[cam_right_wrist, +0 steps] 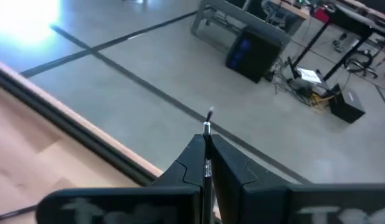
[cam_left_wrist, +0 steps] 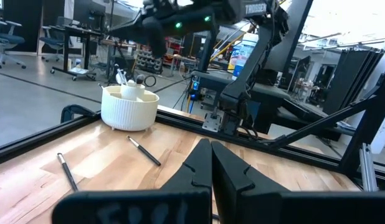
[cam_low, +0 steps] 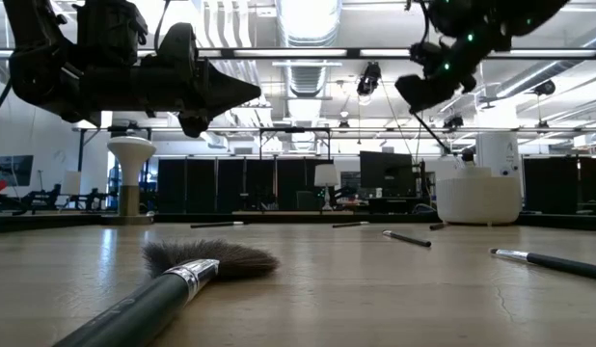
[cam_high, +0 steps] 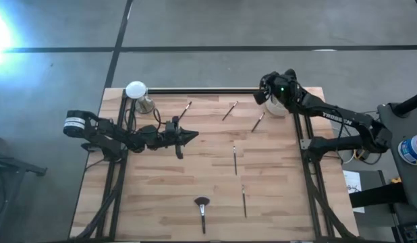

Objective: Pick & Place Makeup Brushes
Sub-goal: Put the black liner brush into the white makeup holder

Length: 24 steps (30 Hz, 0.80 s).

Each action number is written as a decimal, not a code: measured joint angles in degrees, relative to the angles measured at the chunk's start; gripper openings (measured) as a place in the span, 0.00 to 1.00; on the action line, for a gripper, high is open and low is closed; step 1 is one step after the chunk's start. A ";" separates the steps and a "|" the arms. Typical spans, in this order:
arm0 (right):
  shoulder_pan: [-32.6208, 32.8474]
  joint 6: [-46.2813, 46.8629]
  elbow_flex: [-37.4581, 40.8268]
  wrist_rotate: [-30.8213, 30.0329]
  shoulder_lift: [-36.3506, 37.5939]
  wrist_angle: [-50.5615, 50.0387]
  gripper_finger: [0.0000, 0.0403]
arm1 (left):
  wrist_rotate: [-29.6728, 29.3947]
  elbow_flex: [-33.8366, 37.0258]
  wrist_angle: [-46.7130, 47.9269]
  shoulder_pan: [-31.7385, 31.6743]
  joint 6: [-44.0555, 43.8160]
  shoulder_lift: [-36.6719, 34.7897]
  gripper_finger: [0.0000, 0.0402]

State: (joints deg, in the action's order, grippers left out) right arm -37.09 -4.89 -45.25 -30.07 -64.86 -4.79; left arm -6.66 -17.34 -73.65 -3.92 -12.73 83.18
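Observation:
Several thin dark makeup brushes lie flat on the wooden table, among them one [cam_high: 235, 160] at mid table and one [cam_high: 229, 111] farther back. The wide fluffy brush [cam_high: 202, 209] lies near the near edge, large in the low view [cam_low: 197, 270]. My right gripper [cam_high: 266, 88] hovers at the far right corner beside the white ribbed cup [cam_high: 276, 105], shut on a thin brush [cam_right_wrist: 208, 121]. My left gripper [cam_high: 192, 137] hangs shut and empty above the table's left half, seen in its wrist view [cam_left_wrist: 211, 163]. My right gripper pinches a thin brush between its two shut fingers [cam_right_wrist: 194, 158]. The silvery ferrule and small tip [cam_right_wrist: 209, 116] stick out past the fingertips, along the fingers. In the low view the brush [cam_low: 435, 130] is lifted clear and slants down toward the white cup [cam_low: 476, 198].
A white round-topped object on a metallic base stands at the far left corner. Black rails [cam_high: 208, 90] frame the table's far edge and sides. Bare wood lies between the scattered brushes in the table's middle.

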 joint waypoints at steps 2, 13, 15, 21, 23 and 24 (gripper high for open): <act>-2.01 0.15 2.26 0.54 0.00 3.16 0.03 | 0.00 0.00 0.00 -0.02 0.00 0.00 0.00; -6.47 2.80 14.01 0.09 -0.02 19.12 0.03 | 0.00 0.00 0.00 -0.15 -0.02 0.00 0.00; -6.93 3.27 16.11 0.09 -0.02 22.04 0.03 | 0.00 0.00 0.00 -0.15 -0.02 0.00 0.00; -7.49 3.84 20.77 0.07 -0.04 29.07 0.03 | 0.00 0.00 0.00 -0.15 -0.04 0.00 0.00; -7.70 4.77 21.23 0.07 -0.04 29.11 0.03 | 0.00 0.00 -0.01 -0.15 -0.06 0.00 0.00; -7.86 5.23 21.30 0.07 -0.08 29.01 0.03 | 0.00 0.00 -0.02 -0.14 -0.07 0.00 0.00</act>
State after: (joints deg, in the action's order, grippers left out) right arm -44.95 0.34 -23.95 -30.00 -64.94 24.23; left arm -6.66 -17.34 -73.67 -4.07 -12.80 83.18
